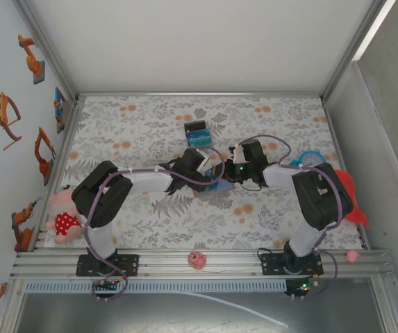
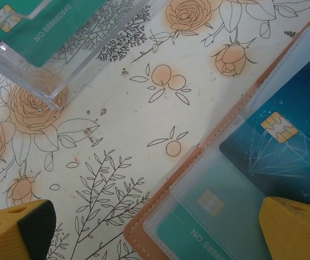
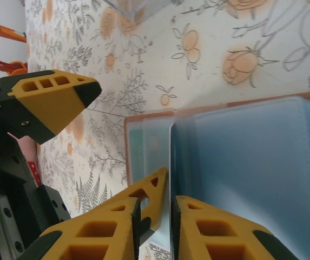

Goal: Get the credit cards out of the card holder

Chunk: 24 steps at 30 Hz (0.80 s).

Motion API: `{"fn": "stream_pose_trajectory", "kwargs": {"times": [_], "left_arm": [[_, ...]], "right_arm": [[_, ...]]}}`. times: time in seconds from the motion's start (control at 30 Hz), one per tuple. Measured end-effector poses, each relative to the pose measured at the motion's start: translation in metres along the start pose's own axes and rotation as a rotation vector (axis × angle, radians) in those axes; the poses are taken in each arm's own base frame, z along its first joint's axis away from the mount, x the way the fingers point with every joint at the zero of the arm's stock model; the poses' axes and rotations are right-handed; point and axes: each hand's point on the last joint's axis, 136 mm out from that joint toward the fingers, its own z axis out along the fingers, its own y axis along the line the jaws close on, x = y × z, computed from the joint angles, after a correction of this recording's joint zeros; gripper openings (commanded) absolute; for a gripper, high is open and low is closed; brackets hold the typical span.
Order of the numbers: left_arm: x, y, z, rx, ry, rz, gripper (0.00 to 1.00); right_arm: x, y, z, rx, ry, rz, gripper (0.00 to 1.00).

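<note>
Right gripper (image 3: 170, 184) jaws straddle a raised card holder (image 3: 241, 162) sleeve, grip unclear; left gripper (image 2: 155, 216) jaws open over its corner.

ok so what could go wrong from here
1. The right gripper straddles a thin clear pocket edge, perhaps not one of the credit cards; pulling may drag the whole card holder.
2. The left gripper is open, apparently not pressing the holder down, so it could slide.
</note>
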Motion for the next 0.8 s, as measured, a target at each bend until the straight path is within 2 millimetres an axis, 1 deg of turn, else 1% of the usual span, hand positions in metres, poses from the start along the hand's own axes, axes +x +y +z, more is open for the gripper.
{"fn": "stream_pose_trajectory", "kwargs": {"times": [0.07,0.17,0.27,0.33,0.47,0.57,0.67,0.8], "left_arm": [[0.0,0.0,0.0,0.0,0.0,0.0,0.97],[0.0,0.0,0.0,0.0,0.0,-0.001,0.97],[0.0,0.0,0.0,0.0,0.001,-0.005,0.97],[0.0,0.0,0.0,0.0,0.001,-0.007,0.97],[0.0,0.0,0.0,0.0,0.0,-0.008,0.97],[0.002,0.003,-0.007,0.0,-0.007,-0.011,0.97],[-0.004,0.009,-0.019,0.003,-0.036,-0.027,0.97],[-0.025,0.023,-0.045,0.02,-0.114,-0.076,0.97]], "right_arm": [[0.002,0.0,0.002,-0.002,0.005,-0.004,0.24],[0.007,-0.004,0.007,0.008,0.023,0.005,0.23],[0.011,-0.01,0.012,0.022,0.038,0.01,0.07],[0.012,-0.013,0.012,0.037,0.041,0.009,0.01],[0.012,-0.017,0.01,0.078,0.044,-0.021,0.0],[0.009,-0.014,0.002,0.126,0.042,-0.07,0.0],[0.0,-0.006,-0.009,0.161,0.028,-0.137,0.0],[-0.012,0.012,-0.026,0.187,0.001,-0.239,0.0]]}}
